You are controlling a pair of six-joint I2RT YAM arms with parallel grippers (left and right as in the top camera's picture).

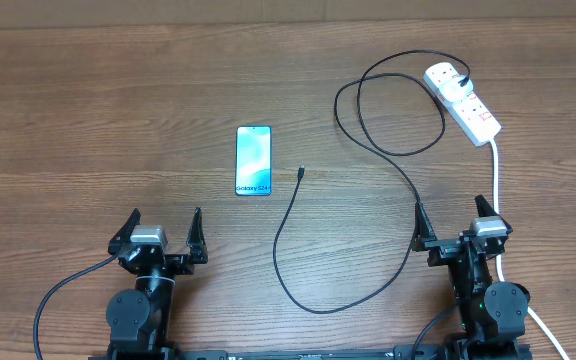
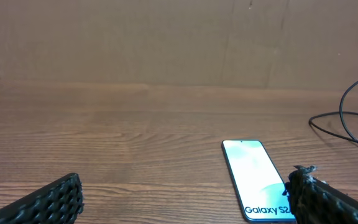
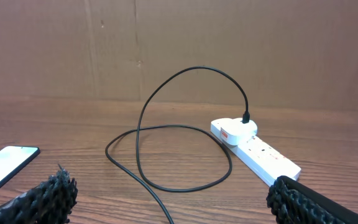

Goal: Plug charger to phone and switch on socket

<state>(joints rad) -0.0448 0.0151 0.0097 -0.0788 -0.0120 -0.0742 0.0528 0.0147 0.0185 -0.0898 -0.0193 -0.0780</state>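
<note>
With the left tool and right tool both spread and empty, a careless pinch at the long thin black charger cable, whose tip lies ahead between them beside the slim blue-screened phone on the brown wooden worktop, could flick it away.

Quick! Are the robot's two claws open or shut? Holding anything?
Left gripper: open, holding nothing.
Right gripper: open, holding nothing.
</note>
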